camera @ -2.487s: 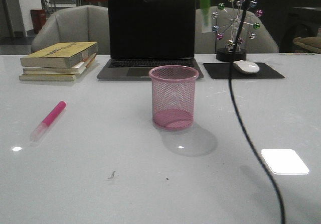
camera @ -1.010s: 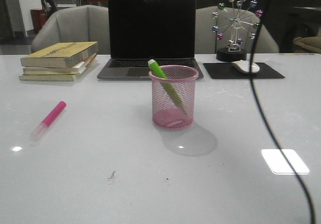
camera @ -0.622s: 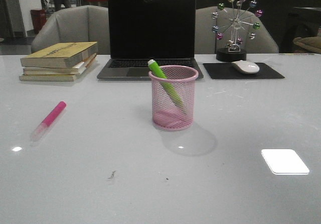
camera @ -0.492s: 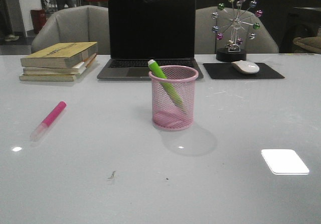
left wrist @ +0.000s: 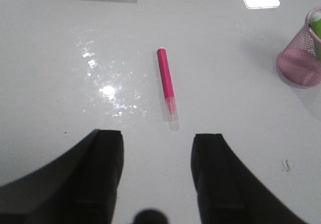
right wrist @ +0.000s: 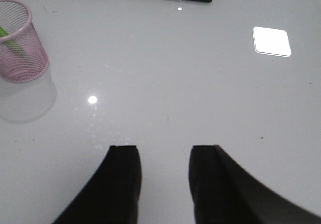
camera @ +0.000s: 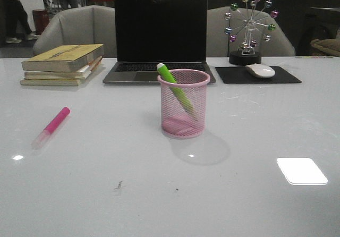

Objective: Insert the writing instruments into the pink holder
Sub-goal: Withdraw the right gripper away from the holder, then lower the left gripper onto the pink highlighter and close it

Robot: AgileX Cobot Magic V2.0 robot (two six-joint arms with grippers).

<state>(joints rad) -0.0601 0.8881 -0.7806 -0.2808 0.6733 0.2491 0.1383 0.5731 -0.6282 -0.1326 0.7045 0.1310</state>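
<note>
Green marker (camera: 175, 91) leans inside pink holder (camera: 184, 103); pink marker (camera: 51, 127) lies on surface (camera: 106, 168) at holder's 9 o'clock. Left fingers (left wrist: 156, 176) and right fingers (right wrist: 164, 181) both spread, empty.

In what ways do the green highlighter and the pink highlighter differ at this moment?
The green highlighter stands inside the pink mesh holder, while the pink highlighter lies outside it on the table, towards the left arm's side. The green one leans against the rim with its pale tip sticking out; the pink one lies flat. Their colours differ. Both are chunky markers, and no end effector holds either.
</note>
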